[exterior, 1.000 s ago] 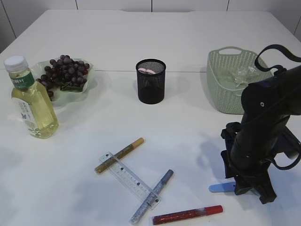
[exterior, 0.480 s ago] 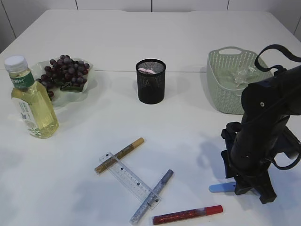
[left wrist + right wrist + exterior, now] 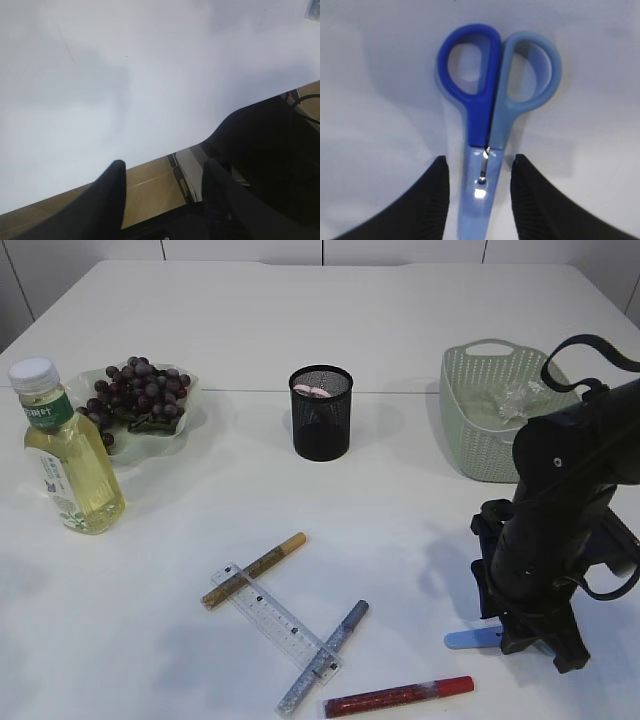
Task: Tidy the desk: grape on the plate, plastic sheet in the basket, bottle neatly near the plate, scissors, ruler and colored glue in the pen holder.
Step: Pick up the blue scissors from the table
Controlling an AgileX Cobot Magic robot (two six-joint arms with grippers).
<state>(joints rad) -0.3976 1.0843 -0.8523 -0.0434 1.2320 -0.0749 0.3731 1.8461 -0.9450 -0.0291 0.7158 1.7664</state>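
The blue scissors (image 3: 490, 125) lie closed on the white table, handles pointing right. My right gripper (image 3: 479, 161) is open, one finger on each side of the blade cover with a gap on both sides. From outside, the right gripper (image 3: 535, 640) stands low over the scissors (image 3: 470, 639), only their pale blue tip showing. The clear ruler (image 3: 275, 623) lies across a silver glue stick (image 3: 323, 656), with a gold one (image 3: 254, 569) and a red one (image 3: 398, 696) close by. Grapes (image 3: 140, 390) rest on the plate (image 3: 190, 410) beside the bottle (image 3: 68, 455). The plastic sheet (image 3: 520, 395) sits in the basket (image 3: 480, 430). My left gripper (image 3: 165, 164) is open and empty at the table edge.
The black mesh pen holder (image 3: 321, 412) stands at the middle back with something pink inside. The left wrist view shows bare white table (image 3: 150, 75) and floor past its edge. The left arm is outside the exterior view.
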